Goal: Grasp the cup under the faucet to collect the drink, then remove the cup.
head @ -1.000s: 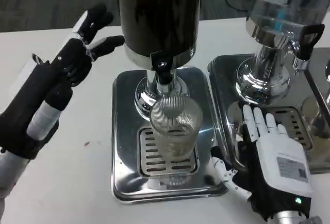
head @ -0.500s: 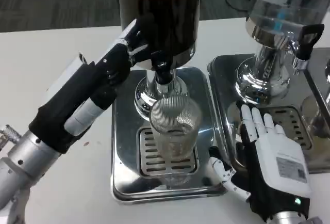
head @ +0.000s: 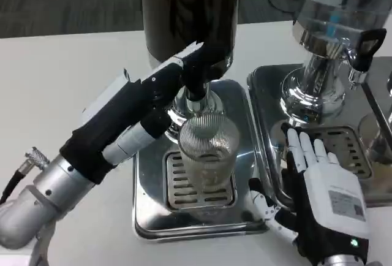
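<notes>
A: While the ribbed glass cup (head: 207, 153) sits on the drip tray grate (head: 177, 183) under the dark dispenser's (head: 187, 15) faucet (head: 195, 82), where's the left hand (head: 168, 85)?

B: Up at the faucet handle (can't tell if its fingers actually grip it). Right hand (head: 318, 186) lies flat just right of the cup, fingers spread, holding nothing, over the neighbouring tray (head: 272, 88).

A second drinks dispenser (head: 334, 39) with a clear tank is seen at the right, set on its own steel drip tray (head: 367, 149). Both are carried by the white surface (head: 61, 88).
</notes>
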Robot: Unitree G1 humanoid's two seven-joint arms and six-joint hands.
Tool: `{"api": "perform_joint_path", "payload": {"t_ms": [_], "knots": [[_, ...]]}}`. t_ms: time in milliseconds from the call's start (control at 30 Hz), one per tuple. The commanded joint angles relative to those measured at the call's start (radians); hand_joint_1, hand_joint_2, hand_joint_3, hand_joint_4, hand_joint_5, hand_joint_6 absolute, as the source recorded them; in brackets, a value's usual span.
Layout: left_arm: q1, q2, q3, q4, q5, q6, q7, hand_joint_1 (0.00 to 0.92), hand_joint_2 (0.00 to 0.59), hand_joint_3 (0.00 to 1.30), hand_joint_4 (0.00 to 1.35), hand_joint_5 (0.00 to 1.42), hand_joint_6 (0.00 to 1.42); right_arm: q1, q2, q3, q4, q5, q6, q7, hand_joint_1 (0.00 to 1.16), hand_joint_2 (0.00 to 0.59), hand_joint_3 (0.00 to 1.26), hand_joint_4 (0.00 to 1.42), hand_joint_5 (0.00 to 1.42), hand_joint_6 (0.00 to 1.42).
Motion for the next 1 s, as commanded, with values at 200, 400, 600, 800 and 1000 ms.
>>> {"api": "perform_joint_path", "payload": {"t_ms": [200, 400, 600, 800, 1000], "knots": [[0.042, 0.064, -0.001, -0.064, 0.244, -0.134, 0.081, 0.000, 0.075, 0.18, 0.00, 0.20, 0.13, 0.000, -0.007, -0.001, -0.011, 0.005, -0.006, 0.005, 0.32, 0.353, 0.00, 0.00, 0.00, 0.03], [0.046, 0.094, -0.022, -0.086, 0.380, -0.178, 0.175, 0.000, 0.079, 0.18, 0.00, 0.20, 0.13, 0.001, -0.014, -0.003, -0.016, 0.005, -0.005, 0.010, 0.33, 0.356, 0.00, 0.00, 0.00, 0.03], [0.057, 0.122, -0.038, -0.113, 0.485, -0.206, 0.253, 0.000, 0.083, 0.19, 0.00, 0.19, 0.13, 0.001, -0.018, -0.003, -0.022, 0.005, -0.003, 0.017, 0.33, 0.359, 0.00, 0.00, 0.00, 0.04], [0.068, 0.145, -0.060, -0.123, 0.532, -0.211, 0.306, 0.000, 0.087, 0.20, 0.00, 0.18, 0.12, 0.005, -0.021, -0.002, -0.023, 0.009, -0.004, 0.021, 0.33, 0.360, 0.00, 0.00, 0.00, 0.04], [0.074, 0.169, -0.074, -0.134, 0.614, -0.222, 0.373, 0.000, 0.089, 0.20, 0.00, 0.18, 0.12, -0.003, -0.022, -0.002, -0.018, 0.011, -0.009, 0.015, 0.33, 0.360, 0.00, 0.00, 0.00, 0.05]]}}
